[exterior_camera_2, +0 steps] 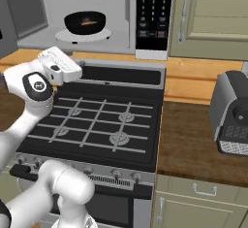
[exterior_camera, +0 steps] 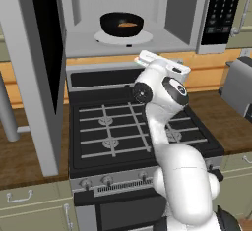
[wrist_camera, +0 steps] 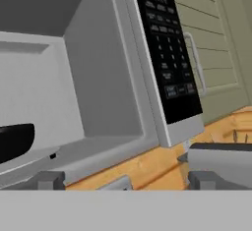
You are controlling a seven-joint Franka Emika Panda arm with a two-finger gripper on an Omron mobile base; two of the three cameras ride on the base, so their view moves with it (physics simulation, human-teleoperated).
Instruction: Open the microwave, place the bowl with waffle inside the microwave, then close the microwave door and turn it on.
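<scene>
The door stands swung wide on the left, edge-on to the left base camera and reaching out over the counter. Inside the microwave the bowl sits on the white turntable with the waffle in it — so the loading looks done and closing is the step in hand. The gripper hangs below the cavity mouth, tips spread wide and holding nothing.

The risk, as I judge it: the arm must reach far left around that door, and a push near the hinge or a glancing one could leave it ajar. The keypad then needs a precise press — a wide-open hand could hit the wrong key.

Below lies the stove, clear of pots; the coffee machine stands on the right counter, well apart.
</scene>
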